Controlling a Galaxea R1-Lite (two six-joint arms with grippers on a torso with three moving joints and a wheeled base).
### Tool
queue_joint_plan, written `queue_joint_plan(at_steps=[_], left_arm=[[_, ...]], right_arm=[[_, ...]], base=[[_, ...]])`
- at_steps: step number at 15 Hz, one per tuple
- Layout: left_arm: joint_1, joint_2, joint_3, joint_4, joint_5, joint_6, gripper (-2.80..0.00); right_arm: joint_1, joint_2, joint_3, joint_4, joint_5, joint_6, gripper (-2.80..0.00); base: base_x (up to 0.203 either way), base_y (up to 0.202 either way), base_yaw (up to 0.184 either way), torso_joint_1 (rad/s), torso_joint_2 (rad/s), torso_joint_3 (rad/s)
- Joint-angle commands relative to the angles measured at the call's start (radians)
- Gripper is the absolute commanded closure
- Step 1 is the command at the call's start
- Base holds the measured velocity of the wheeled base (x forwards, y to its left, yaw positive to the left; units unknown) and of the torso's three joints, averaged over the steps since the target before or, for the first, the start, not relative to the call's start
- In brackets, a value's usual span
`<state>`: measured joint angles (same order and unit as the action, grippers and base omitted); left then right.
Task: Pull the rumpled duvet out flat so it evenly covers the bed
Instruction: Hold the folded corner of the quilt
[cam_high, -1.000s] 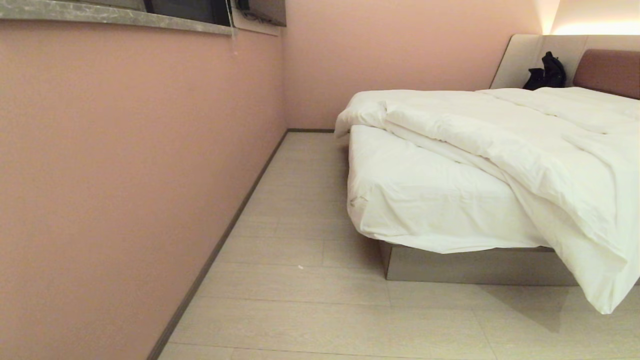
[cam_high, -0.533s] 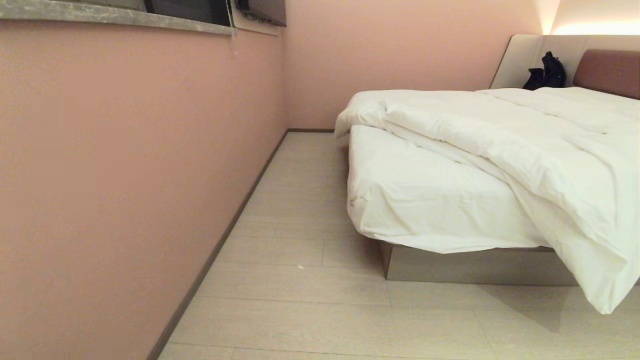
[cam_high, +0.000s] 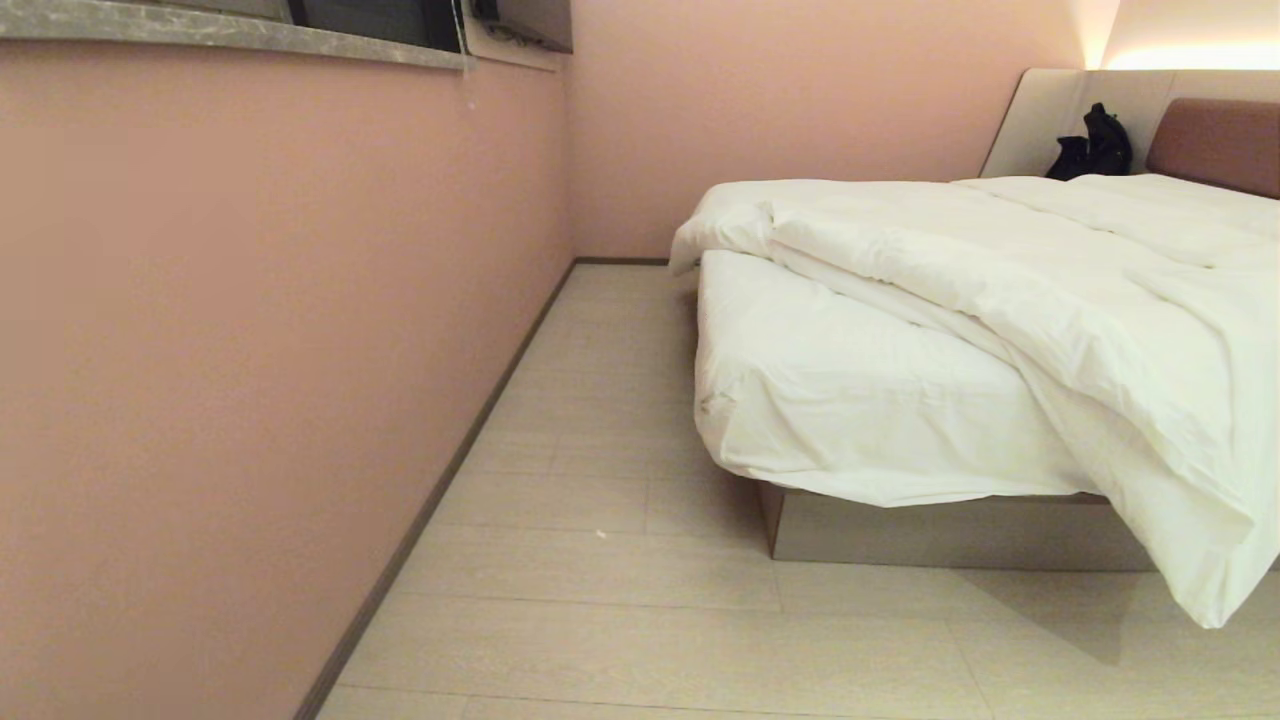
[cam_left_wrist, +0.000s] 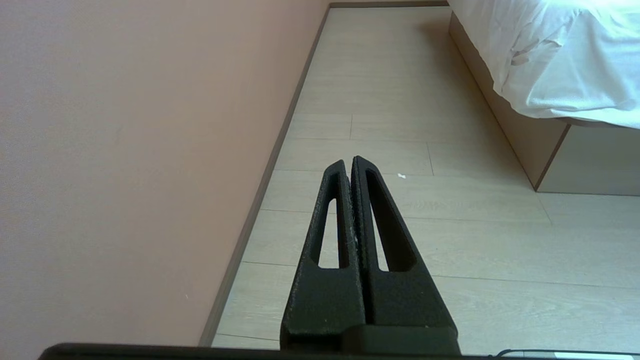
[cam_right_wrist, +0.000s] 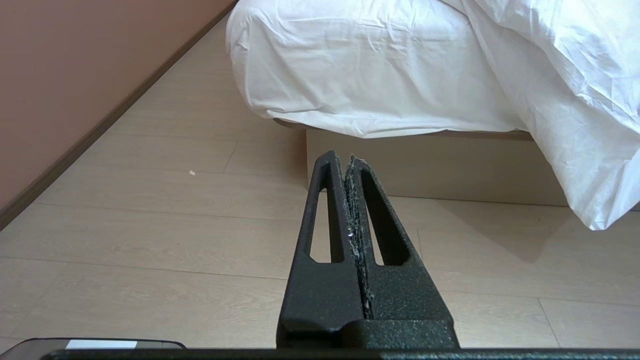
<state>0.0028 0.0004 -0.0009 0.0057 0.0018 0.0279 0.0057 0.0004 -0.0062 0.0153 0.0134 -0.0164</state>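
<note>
The puffy white duvet (cam_high: 1050, 280) lies rumpled and slanted across the bed (cam_high: 960, 535). It leaves the near-left corner of the sheet bare, and one corner hangs off the foot toward the floor (cam_right_wrist: 595, 150). Neither arm shows in the head view. My left gripper (cam_left_wrist: 350, 162) is shut and empty above the floor near the pink wall, well short of the bed. My right gripper (cam_right_wrist: 345, 157) is also shut and empty, well above the floor, pointing at the bed's base (cam_right_wrist: 440, 165) with a stretch of floor between.
A pink wall (cam_high: 250, 350) with a dark skirting runs along the left, leaving a floor aisle (cam_high: 600, 420) beside the bed. A black object (cam_high: 1095, 145) rests against the pale headboard surround. A small white speck (cam_high: 600, 534) lies on the floor.
</note>
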Motion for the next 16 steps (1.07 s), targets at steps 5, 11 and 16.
queue_joint_plan(at_steps=[5,11,16], left_arm=[[0.0,0.0,0.001,0.0,0.004,0.0,0.0],[0.0,0.0,0.001,-0.003,0.004,-0.006,0.0],[0.0,0.0,0.001,-0.003,0.004,-0.006,0.0]], right_arm=[[0.0,0.001,0.0,0.0,0.0,0.0,0.0],[0.0,0.001,0.0,0.0,0.0,0.0,0.0],[0.0,0.001,0.0,0.0,0.0,0.0,0.0]], base=[[0.0,0.0,0.0,0.0,0.0,0.0],[0.0,0.0,0.0,0.0,0.0,0.0],[0.0,0.0,0.0,0.0,0.0,0.0]])
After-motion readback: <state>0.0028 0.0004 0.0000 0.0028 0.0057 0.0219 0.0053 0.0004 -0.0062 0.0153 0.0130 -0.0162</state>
